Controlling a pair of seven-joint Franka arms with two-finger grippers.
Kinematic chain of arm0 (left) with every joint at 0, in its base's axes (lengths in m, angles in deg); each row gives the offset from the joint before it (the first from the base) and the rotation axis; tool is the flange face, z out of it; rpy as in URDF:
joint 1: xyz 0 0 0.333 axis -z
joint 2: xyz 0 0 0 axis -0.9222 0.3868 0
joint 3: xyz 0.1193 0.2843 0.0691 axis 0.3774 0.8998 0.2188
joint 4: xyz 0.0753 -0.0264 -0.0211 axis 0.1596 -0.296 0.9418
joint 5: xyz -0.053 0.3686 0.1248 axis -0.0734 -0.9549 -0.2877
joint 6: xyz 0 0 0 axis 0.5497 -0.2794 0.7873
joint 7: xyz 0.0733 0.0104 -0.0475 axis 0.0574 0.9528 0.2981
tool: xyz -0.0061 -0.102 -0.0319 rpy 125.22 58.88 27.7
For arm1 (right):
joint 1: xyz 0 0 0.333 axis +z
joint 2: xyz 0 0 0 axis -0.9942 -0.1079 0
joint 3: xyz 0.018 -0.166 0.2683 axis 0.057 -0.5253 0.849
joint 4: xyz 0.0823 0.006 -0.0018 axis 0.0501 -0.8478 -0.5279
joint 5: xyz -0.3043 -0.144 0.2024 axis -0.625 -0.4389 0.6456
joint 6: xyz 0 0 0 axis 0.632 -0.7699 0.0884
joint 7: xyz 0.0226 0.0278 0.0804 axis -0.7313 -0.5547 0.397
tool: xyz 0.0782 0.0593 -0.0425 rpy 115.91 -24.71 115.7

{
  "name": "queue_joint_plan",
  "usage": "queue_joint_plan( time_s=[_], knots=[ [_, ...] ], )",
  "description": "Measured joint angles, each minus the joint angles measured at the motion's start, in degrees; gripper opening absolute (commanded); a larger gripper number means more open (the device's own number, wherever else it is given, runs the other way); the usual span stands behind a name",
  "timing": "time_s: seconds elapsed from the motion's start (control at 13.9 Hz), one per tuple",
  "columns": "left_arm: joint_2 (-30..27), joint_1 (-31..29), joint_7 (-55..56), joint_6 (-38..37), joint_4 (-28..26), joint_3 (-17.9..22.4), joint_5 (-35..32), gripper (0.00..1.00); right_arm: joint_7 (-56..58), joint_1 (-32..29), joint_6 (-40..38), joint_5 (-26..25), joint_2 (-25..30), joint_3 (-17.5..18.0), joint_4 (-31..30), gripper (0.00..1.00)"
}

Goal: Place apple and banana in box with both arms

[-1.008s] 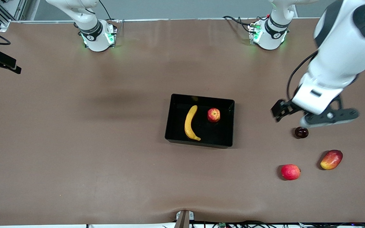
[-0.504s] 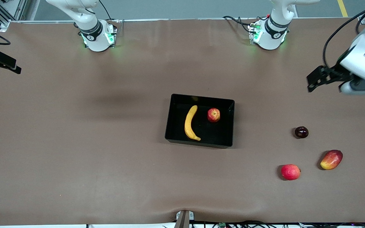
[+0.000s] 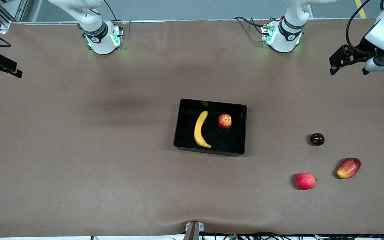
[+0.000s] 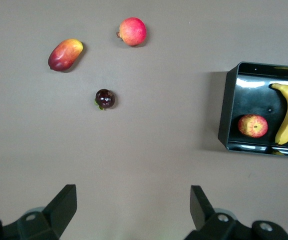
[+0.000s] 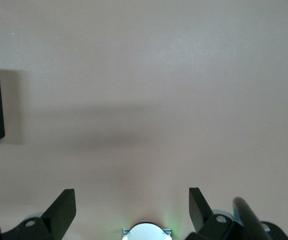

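Banana [image 3: 201, 130] lying flat in the box [image 3: 242, 133], long axis running from the robots' side toward the front camera, curve bowing toward the right arm's end, nearer tip hooking toward the apple's side. Apple [image 3: 224, 121] just beside it, apart, toward the left arm's end, stem dimple up. Bare box floor nearer the front camera than the apple. Box set near the middle of the table [image 3: 78, 150], walls low, long sides running along the table's length.

Broad bare table toward the right arm's end and along the front edge. Toward the left arm's end, well apart from the box: dark round fruit [image 3: 317, 139], plain red fruit [image 3: 305, 181] and mango [image 3: 348, 168], both nearer the front camera than the dark one.

Left gripper [image 4: 134, 212] up over the table's left-arm end near the robots' edge, spread wide, holding nothing. Right gripper [image 5: 133, 210] over bare table above its own base, likewise spread wide and bare.
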Motion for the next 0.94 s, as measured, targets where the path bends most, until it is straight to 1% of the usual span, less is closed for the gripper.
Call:
queue_joint_plan(
  time_s=[0.22,0.65,0.94],
  knots=[
    [-1.0,-0.6,0.0,0.0,-0.8,0.0,0.0,1.00,0.0,0.0,0.0,0.0,0.0,0.0,0.0,1.00],
    [-1.0,-1.6,0.0,0.1,-0.8,-1.4,0.0,1.00,0.0,0.0,0.0,0.0,0.0,0.0,0.0,1.00],
    [-1.0,-2.0,0.0,0.2,-0.8,-1.6,0.0,1.00,0.0,0.0,0.0,0.0,0.0,0.0,0.0,1.00]
  ],
)
